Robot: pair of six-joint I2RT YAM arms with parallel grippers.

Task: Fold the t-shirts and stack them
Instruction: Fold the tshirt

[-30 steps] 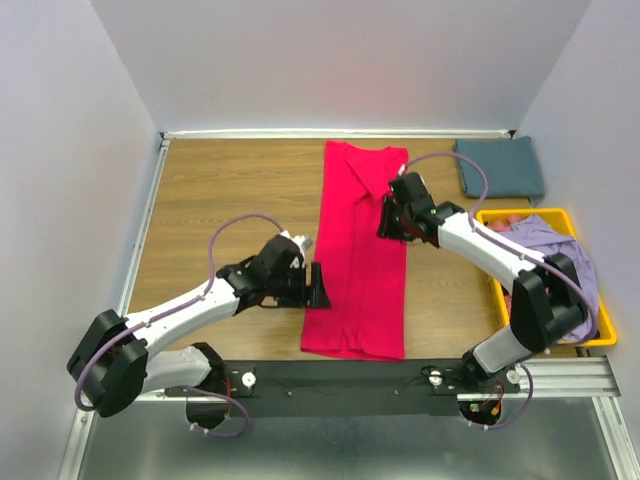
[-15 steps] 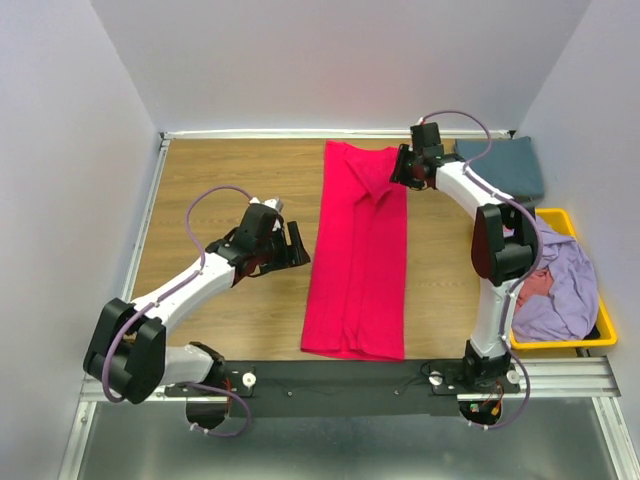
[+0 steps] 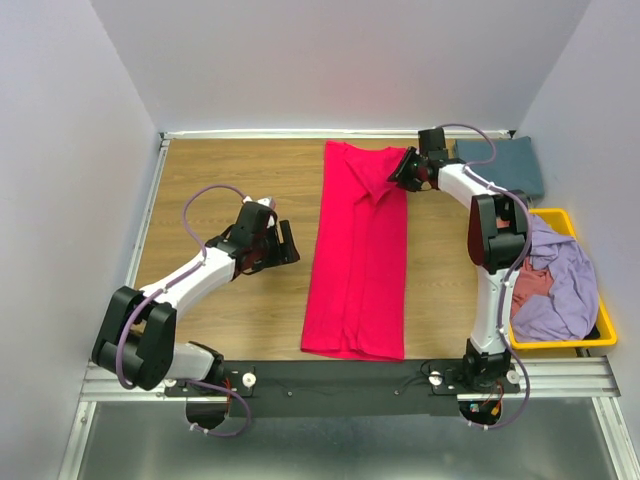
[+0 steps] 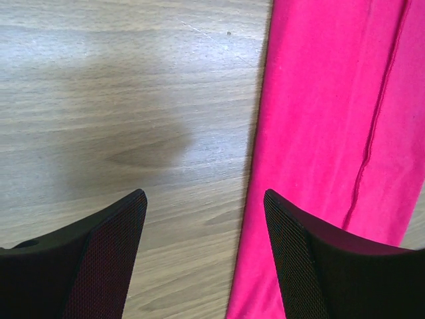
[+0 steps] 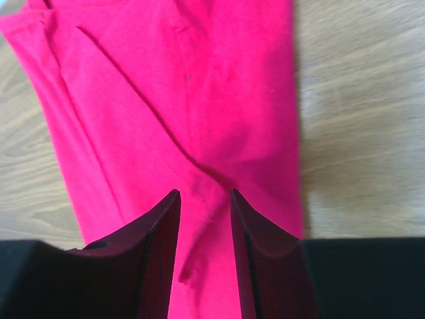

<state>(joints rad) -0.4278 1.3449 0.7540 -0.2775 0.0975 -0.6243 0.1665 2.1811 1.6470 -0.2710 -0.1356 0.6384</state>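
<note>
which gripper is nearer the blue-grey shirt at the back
Right. The right gripper is just left of the blue-grey shirt, over the crimson shirt; the left gripper is off the crimson shirt's left edge.

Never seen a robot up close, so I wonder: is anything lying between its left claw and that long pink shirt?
Nothing visible does. The left gripper hangs open and empty over the bare wooden table. The long edge of the crimson-pink shirt lies right beside it, with only wood between them.
</note>
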